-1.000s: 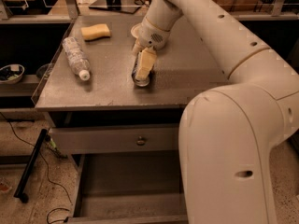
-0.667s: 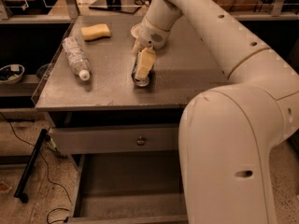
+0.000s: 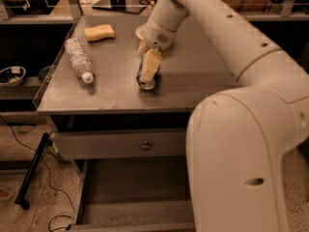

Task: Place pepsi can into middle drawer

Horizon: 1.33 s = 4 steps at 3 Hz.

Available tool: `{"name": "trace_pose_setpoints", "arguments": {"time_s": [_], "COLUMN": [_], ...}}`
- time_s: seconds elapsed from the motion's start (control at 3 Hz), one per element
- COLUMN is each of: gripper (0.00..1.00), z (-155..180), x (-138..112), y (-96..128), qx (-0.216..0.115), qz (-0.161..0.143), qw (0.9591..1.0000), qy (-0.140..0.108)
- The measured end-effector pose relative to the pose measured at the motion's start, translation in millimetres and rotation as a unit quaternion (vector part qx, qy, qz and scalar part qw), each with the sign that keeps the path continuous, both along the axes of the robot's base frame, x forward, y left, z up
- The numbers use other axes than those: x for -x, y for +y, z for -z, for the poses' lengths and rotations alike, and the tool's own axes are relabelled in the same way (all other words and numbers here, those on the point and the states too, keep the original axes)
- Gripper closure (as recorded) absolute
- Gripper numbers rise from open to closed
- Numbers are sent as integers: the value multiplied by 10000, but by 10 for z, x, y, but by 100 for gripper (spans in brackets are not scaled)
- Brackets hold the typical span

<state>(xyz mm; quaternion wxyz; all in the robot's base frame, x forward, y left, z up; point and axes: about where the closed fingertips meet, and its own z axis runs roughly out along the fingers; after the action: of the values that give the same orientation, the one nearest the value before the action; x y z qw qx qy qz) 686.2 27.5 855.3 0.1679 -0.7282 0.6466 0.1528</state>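
A cream-coloured gripper (image 3: pixel 148 67) at the end of a thick white robot arm (image 3: pixel 231 37) reaches down onto a grey tabletop (image 3: pixel 203 81), near the middle of its surface and set a little back from the front edge. The gripper sits directly over the pepsi can (image 3: pixel 146 83). Only the can's dark body and one silver end show beneath it, resting on the table. Whether the gripper has closed on the can or only sits around it cannot be told. To the left on the same surface, well apart from the can, a clear plastic water bottle (image 3: pixel 78 59) lies on its side, and a yellow sponge (image 3: pixel 99 32) sits toward the back left corner. Below the tabletop is a closed grey drawer front (image 3: pixel 106 145) with a small round knob (image 3: pixel 146 145). Beneath that, the middle drawer (image 3: pixel 130 190) is pulled open toward the viewer, its flat grey floor bare. The step in hand looks like the grasp, with the can not yet lifted. The next move would call for a secure hold, a lift clear of the table, a carry forward past the front edge, and a descent into the open drawer without striking the closed front above it.
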Motion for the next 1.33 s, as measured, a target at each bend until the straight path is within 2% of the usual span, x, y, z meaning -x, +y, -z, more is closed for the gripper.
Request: {"name": "trace_pose_setpoints", "arguments": {"time_s": [0.33,0.67,1.0,1.33], "gripper": [100,100,100,100], "z": [-139,-367,-641,-942], "x": [45,164,361,722], "y": [-57,-205,-395,-550], "qx": [-121,-135,-150,-202], "qz": [67,204,350,443], "qw": [9999,9994,9985,9972], "qy": [-95,-238,-389,-574]}}
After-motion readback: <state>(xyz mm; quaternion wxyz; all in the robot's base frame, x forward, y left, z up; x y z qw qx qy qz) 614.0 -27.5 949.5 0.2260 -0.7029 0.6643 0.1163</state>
